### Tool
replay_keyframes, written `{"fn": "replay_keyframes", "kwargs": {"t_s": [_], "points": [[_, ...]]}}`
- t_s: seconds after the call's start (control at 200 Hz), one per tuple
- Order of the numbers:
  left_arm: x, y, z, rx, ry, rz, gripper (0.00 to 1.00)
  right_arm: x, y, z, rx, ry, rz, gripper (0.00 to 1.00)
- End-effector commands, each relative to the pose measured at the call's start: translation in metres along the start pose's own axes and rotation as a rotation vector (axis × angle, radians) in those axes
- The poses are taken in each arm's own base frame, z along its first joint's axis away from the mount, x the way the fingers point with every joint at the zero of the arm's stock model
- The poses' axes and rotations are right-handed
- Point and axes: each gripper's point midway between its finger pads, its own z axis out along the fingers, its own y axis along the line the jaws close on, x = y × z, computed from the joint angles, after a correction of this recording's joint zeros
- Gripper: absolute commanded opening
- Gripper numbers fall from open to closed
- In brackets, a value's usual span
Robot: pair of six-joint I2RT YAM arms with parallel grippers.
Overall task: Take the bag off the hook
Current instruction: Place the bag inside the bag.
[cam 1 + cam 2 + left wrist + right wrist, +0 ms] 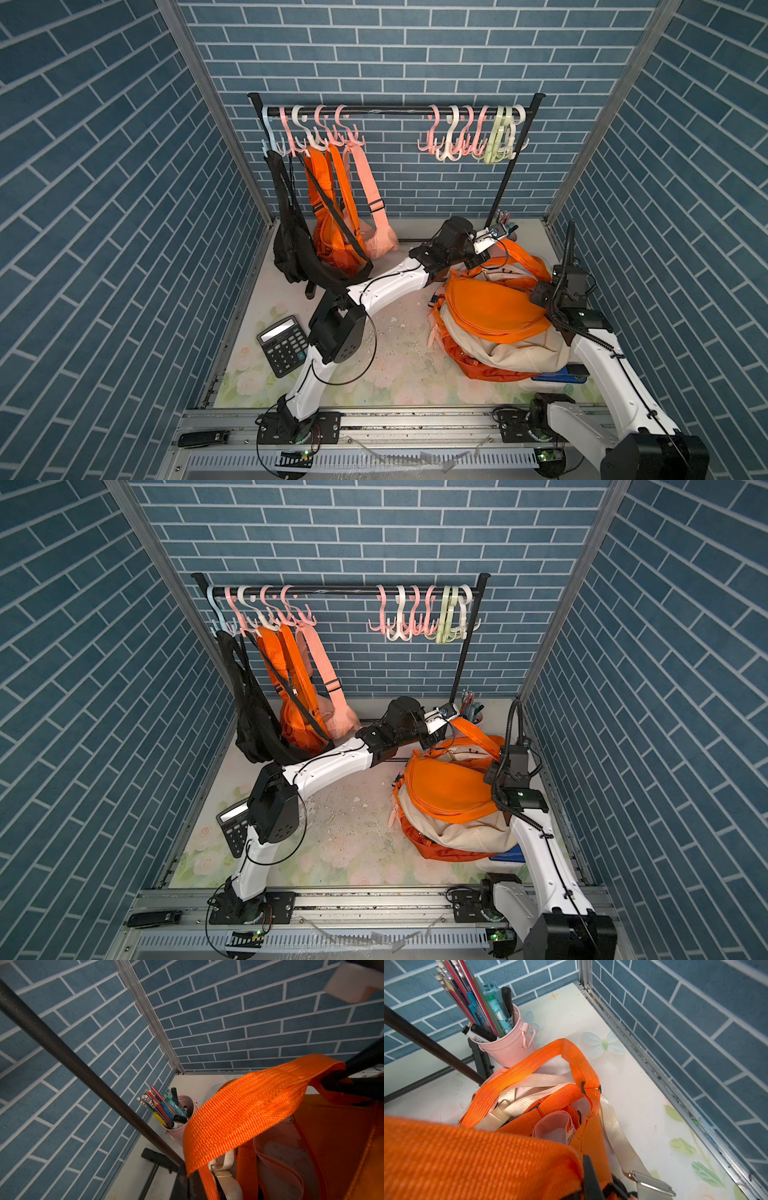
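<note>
Orange strap (467,1157) pinched in both shut jaws, seemingly settling the unhooked bag (494,307) at 3 o'clock.

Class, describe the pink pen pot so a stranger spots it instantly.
Find the black clothes rail across the back wall and follow its right-hand post down. At its foot stands a pink pot, the only thing holding pens and a ruler.
</note>
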Motion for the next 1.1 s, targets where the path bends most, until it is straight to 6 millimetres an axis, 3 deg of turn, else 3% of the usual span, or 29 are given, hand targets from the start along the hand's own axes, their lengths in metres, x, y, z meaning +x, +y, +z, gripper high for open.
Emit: {"fn": "replay_keyframes", "kwargs": {"t_s": [0.0,0.3,0.465,0.585,0.77,0.955,1.095], "points": [[0.009,0.003,0.012,-0.002,0.017,-0.023,0.00,-0.011,0.005,0.005,-0.020,-0.016,0.056,0.00],[0.035,-0.002,0.043,0.002,0.050,-0.056,0.05,-0.014,0.009,0.023,-0.029,0.034,0.061,0.00],[0.045,-0.005,0.054,0.005,0.056,-0.070,0.17,-0.014,0.008,0.034,-0.028,0.055,0.072,0.00],[0.051,-0.003,0.057,0.010,0.055,-0.094,0.34,-0.012,0.007,0.041,-0.029,0.075,0.075,0.00],[0.056,0.002,0.057,0.013,0.063,-0.126,0.50,-0.010,0.008,0.050,-0.050,0.100,0.088,0.42],[0.049,0.004,0.049,0.001,0.040,-0.150,0.55,-0.018,0.006,0.050,-0.048,0.089,0.098,0.80],[0.031,0.007,0.036,0.005,0.016,-0.155,0.61,-0.027,0.007,0.043,-0.057,0.068,0.100,0.84]]}}
